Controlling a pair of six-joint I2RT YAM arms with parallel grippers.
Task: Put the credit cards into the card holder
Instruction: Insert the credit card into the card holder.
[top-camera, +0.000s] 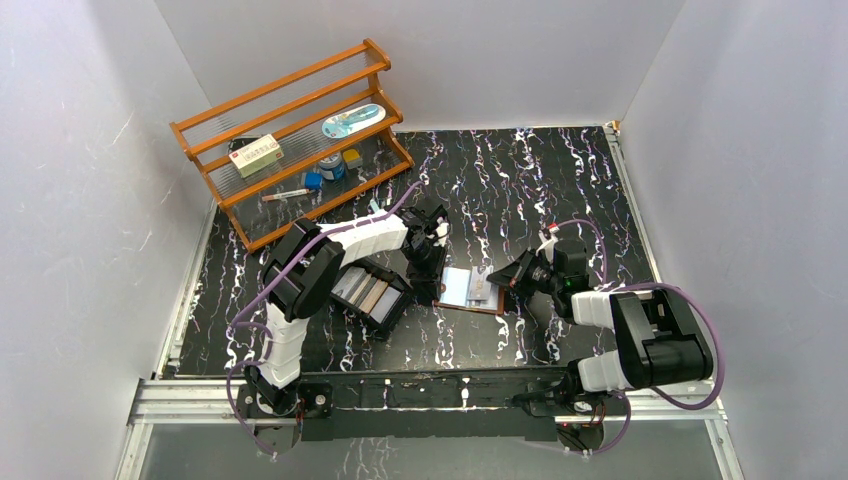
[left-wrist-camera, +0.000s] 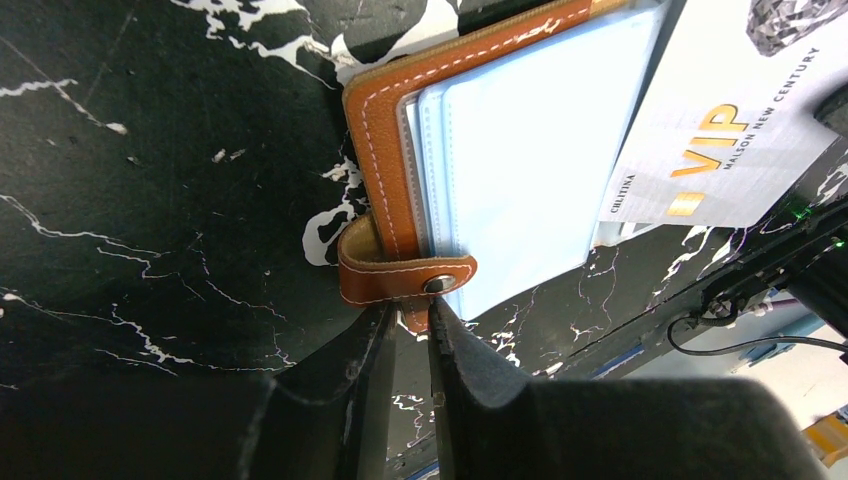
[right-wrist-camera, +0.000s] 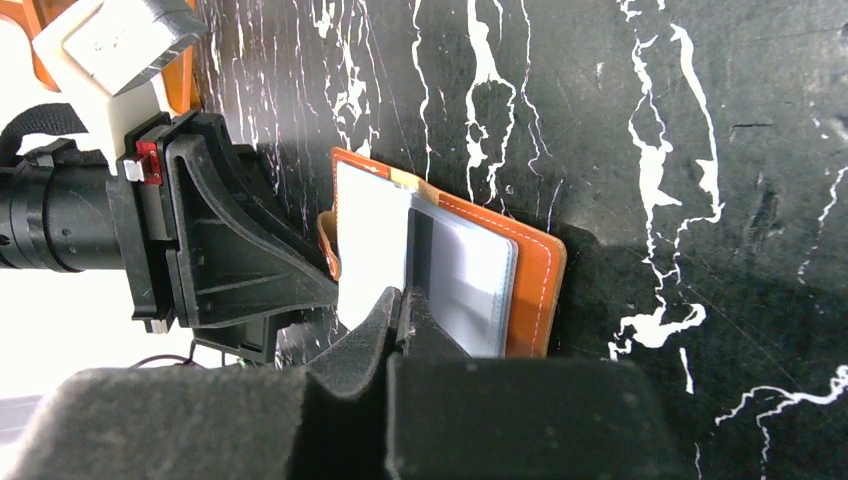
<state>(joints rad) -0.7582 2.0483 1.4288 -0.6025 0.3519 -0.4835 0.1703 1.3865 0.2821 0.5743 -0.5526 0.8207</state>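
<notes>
The brown leather card holder lies open on the black marbled table, its pale blue pockets up. My left gripper is shut on the holder's leather edge, just below the snap strap. My right gripper is shut on the edge of a silver-white credit card printed "VIP", which lies tilted over the holder's right half. From above, the right gripper meets the holder from the right and the left gripper from the left. More credit cards lie in a black tray.
The shallow black tray sits just left of the holder, under the left arm. A wooden rack with small boxes and items stands at the back left. White walls close in the table on three sides.
</notes>
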